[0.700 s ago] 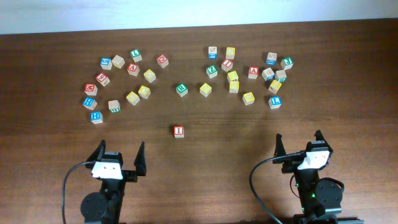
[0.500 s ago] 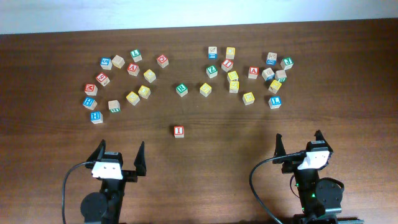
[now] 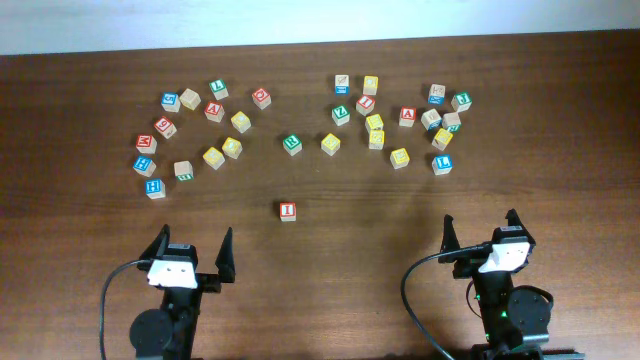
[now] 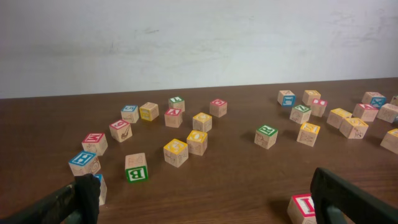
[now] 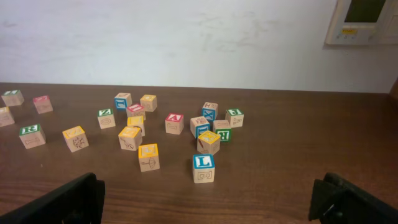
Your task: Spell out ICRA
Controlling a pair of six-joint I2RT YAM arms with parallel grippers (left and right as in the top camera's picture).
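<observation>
At table (image 3: 400, 215) centre: I block (image 3: 288, 210) | stroke apparently runs near-far

Dark brown wood-grain table (image 3: 80, 210) fills the overhead view, with a pale strip (image 3: 300, 20) along the upper edge of the frame. In both wrist views a plain off-white wall (image 4: 186, 43) rises behind the table's far edge. A beige wall-mounted panel (image 5: 364, 22) sits at upper right of the right wrist view. Lighting is even and soft.
</observation>
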